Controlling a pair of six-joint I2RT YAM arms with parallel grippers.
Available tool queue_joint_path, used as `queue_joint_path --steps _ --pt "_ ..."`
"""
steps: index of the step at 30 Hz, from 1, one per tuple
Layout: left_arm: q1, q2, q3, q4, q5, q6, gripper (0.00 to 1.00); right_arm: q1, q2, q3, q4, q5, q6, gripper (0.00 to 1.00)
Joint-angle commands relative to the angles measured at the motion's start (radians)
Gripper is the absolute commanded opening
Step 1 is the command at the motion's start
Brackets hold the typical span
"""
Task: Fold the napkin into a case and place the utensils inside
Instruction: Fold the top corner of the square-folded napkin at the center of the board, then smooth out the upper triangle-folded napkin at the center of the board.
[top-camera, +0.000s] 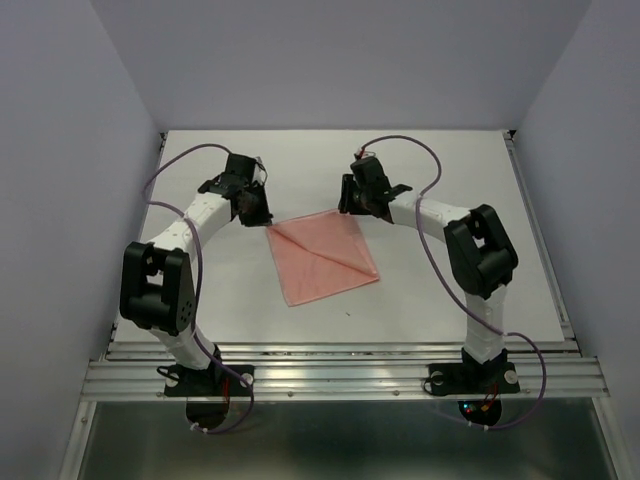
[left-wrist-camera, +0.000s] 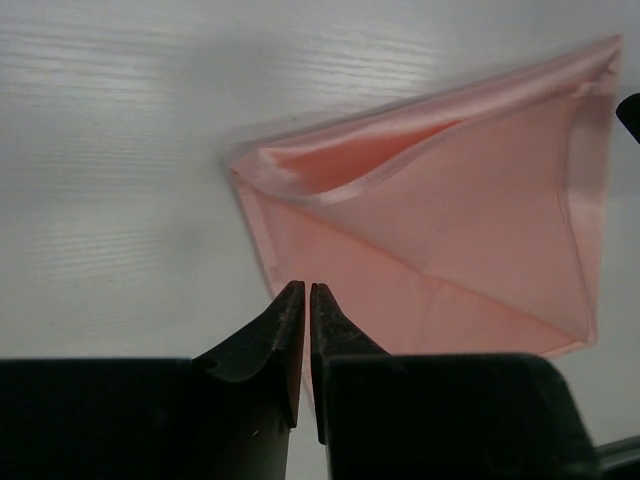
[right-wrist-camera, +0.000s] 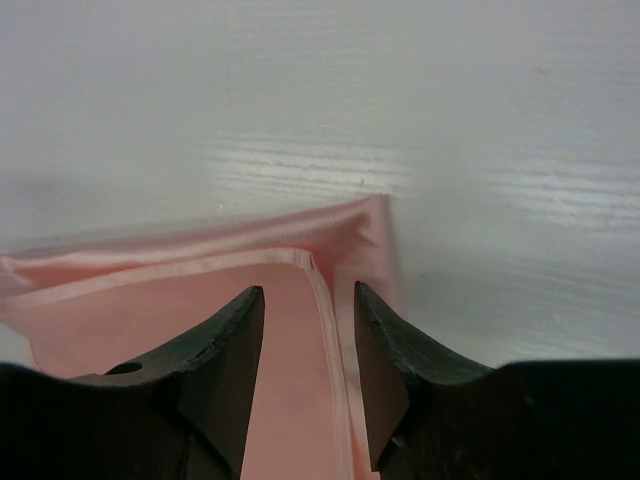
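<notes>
The salmon-pink napkin (top-camera: 325, 260) lies folded into a layered square, turned like a diamond, in the middle of the white table. My left gripper (top-camera: 257, 214) hovers at its far left corner. In the left wrist view the napkin's top layer gapes open along its far edge, and the left gripper (left-wrist-camera: 307, 290) stands over the napkin's left edge, jaws almost touching with no cloth between them. My right gripper (top-camera: 352, 205) is at the far right corner. In the right wrist view the right gripper (right-wrist-camera: 306, 288) is open, with the napkin (right-wrist-camera: 150, 300) and its hem running below the gap. No utensils are in view.
The white table (top-camera: 450, 170) is boxed in by grey walls at the left, back and right. Purple cables (top-camera: 190, 250) loop along both arms. An aluminium rail (top-camera: 340, 375) runs along the near edge by the arm bases.
</notes>
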Motion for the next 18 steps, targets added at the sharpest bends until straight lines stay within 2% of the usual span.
queue_joint_path --steps 1,2,5,6,11,18 --pt "-0.050 0.016 0.040 0.036 0.116 0.055 0.15 -0.012 -0.187 -0.111 0.013 -0.034 -0.003 0.43" --pt "-0.057 0.027 0.047 0.039 0.121 0.055 0.12 -0.012 -0.211 -0.143 0.013 -0.063 0.006 0.41" --pt "-0.082 0.096 0.073 0.031 0.126 0.055 0.00 -0.012 -0.331 -0.272 0.016 -0.108 0.047 0.23" --pt "-0.084 0.108 0.076 0.031 0.126 0.055 0.00 -0.012 -0.331 -0.304 0.013 -0.146 0.048 0.23" --pt "-0.084 0.166 0.104 0.034 0.092 0.046 0.00 0.051 -0.452 -0.461 -0.004 -0.188 0.095 0.10" --pt "-0.084 0.260 0.142 0.066 0.057 0.021 0.00 0.071 -0.480 -0.558 -0.007 -0.156 0.181 0.03"
